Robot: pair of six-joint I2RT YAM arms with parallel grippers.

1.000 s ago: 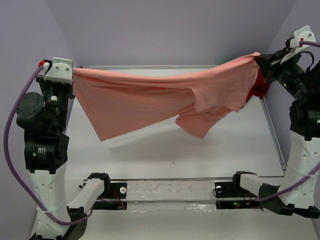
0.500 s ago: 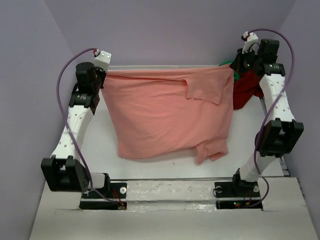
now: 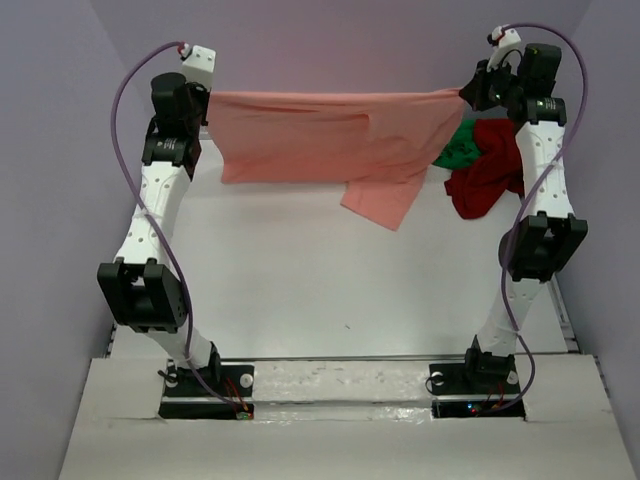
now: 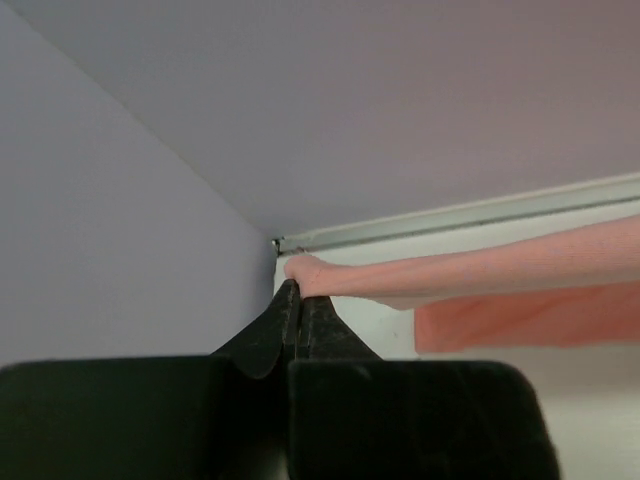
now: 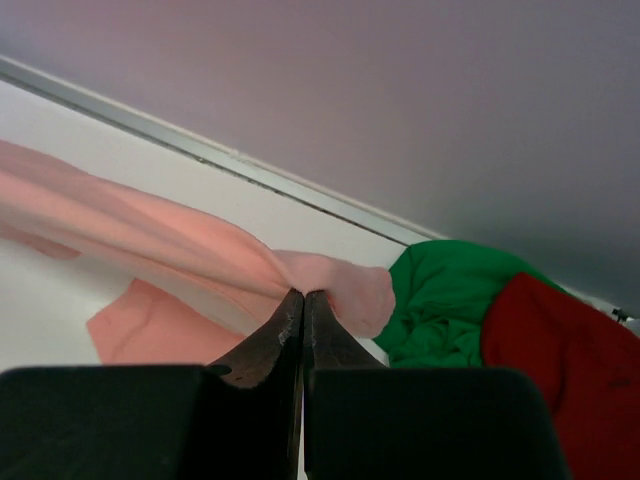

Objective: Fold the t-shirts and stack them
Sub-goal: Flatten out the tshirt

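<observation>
Aloft, pink shirt [image 3: 330, 135] between both jaws.

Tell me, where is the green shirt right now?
In the top view the green shirt lies bunched at the far right of the table, against the dark red shirt and close to the right hand holding the pink shirt.

The stretched t-shirt [image 3: 330, 135] is plain salmon-pink. Beside it lie a green one [image 3: 462, 150] and a dark red one [image 3: 490, 170] (both unpatterned).
</observation>
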